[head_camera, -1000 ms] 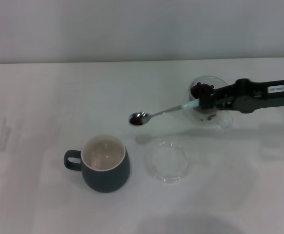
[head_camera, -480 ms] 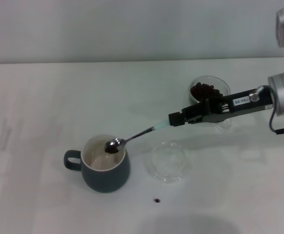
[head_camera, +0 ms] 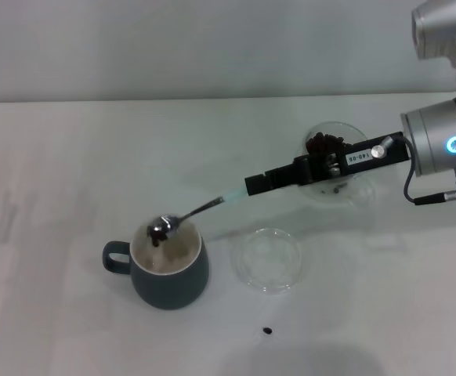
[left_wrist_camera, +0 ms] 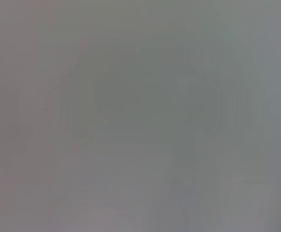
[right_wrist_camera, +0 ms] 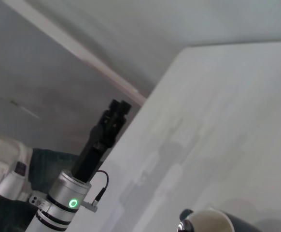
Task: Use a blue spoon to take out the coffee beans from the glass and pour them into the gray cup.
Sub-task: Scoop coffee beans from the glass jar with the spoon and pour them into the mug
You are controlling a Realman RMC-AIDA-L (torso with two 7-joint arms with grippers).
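My right gripper (head_camera: 258,183) is shut on the pale handle of the blue spoon (head_camera: 200,210), reaching left from in front of the glass (head_camera: 355,188). The spoon's metal bowl is tilted over the mouth of the gray cup (head_camera: 170,280), and a few coffee beans (head_camera: 157,236) are sliding off it into the cup. The glass, behind the gripper, holds a dark heap of coffee beans (head_camera: 326,143). In the right wrist view the gray cup's rim (right_wrist_camera: 209,218) shows at the edge. My left gripper (right_wrist_camera: 114,113) is parked beyond the table's side.
A flat clear glass saucer (head_camera: 268,259) lies just right of the gray cup. One stray bean (head_camera: 267,330) lies on the white table (head_camera: 71,172) in front of the saucer. The left wrist view shows only flat grey.
The right gripper carried the loaded spoon from beside the glass leftward and down over the gray cup, then tipped it. A bean fell onto the table and rolled slightly right.
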